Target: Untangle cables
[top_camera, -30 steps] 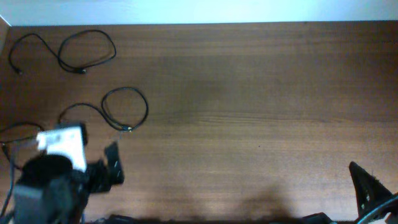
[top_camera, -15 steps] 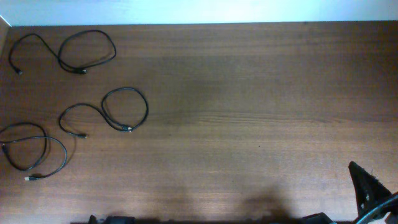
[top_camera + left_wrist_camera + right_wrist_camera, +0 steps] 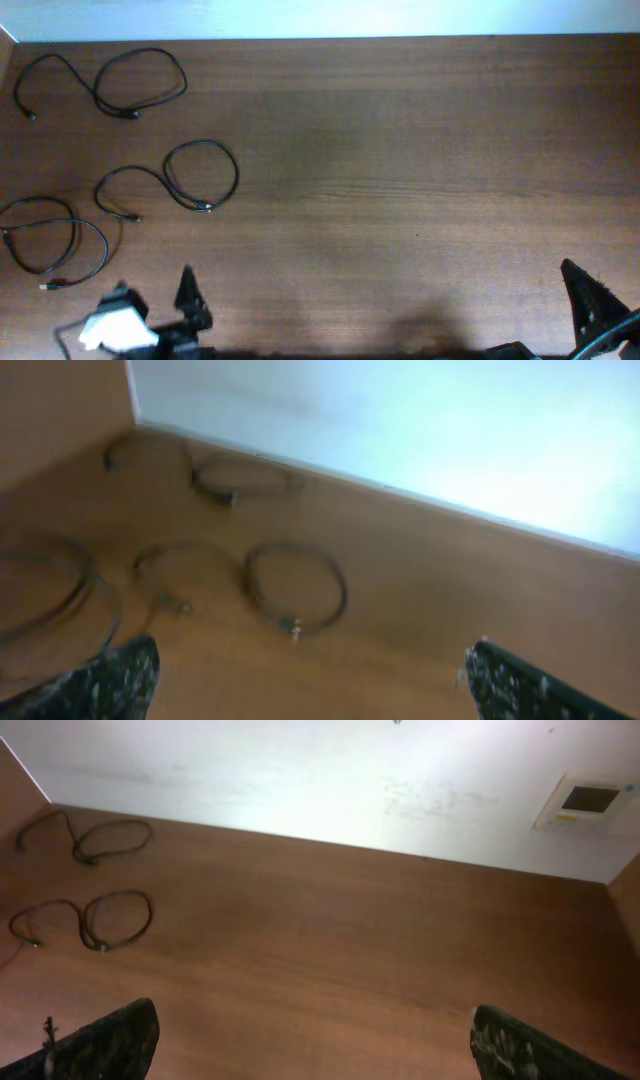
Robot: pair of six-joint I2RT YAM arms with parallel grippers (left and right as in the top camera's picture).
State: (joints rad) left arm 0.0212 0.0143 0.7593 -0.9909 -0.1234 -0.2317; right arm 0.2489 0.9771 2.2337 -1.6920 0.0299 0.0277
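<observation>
Three thin black cables lie apart from each other on the brown table at the left. One is at the far left corner, one curls in a loop in the middle, and one is at the left edge. The left wrist view shows all three: far, middle, left. The right wrist view shows two. My left gripper is open and empty, near the front edge, short of the cables. My right gripper is open and empty at the front right.
A pale wall runs along the table's far edge. A brown side panel stands at the table's left end. A small wall plate is on the wall at the far right.
One second ago my left arm was over the left-edge cable. It then left the overhead view, uncovering that cable. Now it shows at the front edge. The cables and right arm have not moved.
</observation>
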